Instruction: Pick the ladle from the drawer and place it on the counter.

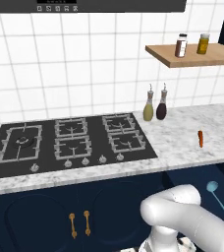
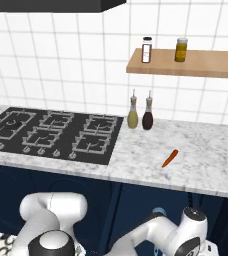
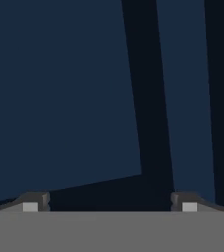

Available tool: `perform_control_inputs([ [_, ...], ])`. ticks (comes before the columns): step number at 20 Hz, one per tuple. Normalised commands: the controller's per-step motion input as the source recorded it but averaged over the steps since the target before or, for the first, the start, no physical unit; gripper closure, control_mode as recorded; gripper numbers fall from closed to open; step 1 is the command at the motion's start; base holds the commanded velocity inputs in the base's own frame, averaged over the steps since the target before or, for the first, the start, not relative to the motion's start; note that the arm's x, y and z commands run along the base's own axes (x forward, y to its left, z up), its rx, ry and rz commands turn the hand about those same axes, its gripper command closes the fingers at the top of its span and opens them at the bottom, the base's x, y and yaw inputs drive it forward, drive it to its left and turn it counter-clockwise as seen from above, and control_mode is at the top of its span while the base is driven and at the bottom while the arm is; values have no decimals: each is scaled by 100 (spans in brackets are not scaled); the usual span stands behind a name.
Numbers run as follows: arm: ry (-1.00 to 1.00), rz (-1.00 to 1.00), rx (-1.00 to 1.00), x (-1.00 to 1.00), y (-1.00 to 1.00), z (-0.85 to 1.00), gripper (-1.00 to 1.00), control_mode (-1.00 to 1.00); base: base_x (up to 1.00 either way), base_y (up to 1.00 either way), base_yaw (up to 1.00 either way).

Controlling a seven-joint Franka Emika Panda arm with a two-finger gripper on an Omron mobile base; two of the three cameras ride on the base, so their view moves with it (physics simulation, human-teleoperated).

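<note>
The ladle lies inside the open drawer, below the front edge of the counter, at the right of the left base view. It is light blue, with a small round bowl and a thin straight handle that runs down toward the right. The drawer is dark navy with a darker inside.

In the hand view the gripper faces flat navy panels with black gaps between them. Its two dark fingertips stand wide apart and nothing is between them.

The counter is white-grey speckled marble. A black gas hob with grey metal grates and a row of round knobs is set into it. Just beside the hob stand two slim bottles with spouts, one yellow-green and one dark red, close together near the tiled wall. A small orange carrot lies alone on the marble, well apart from the bottles. On the wooden shelf stand two small jars. The cabinet doors under the hob are navy with gold handles.
</note>
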Motion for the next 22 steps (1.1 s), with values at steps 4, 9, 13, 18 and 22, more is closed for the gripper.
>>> perform_control_inputs([
  [4,-25,0,2,61,52,49,-100,-100,0,0,0],
  [9,-22,0,4,94,53,37,-100,-100,0,0,0],
  [13,-17,0,2,100,34,8,-100,-100,0,0,0],
  [18,-6,-1,0,46,2,-22,-100,-100,0,0,0],
  [22,-24,0,0,5,4,-29,-100,-100,0,0,0],
])
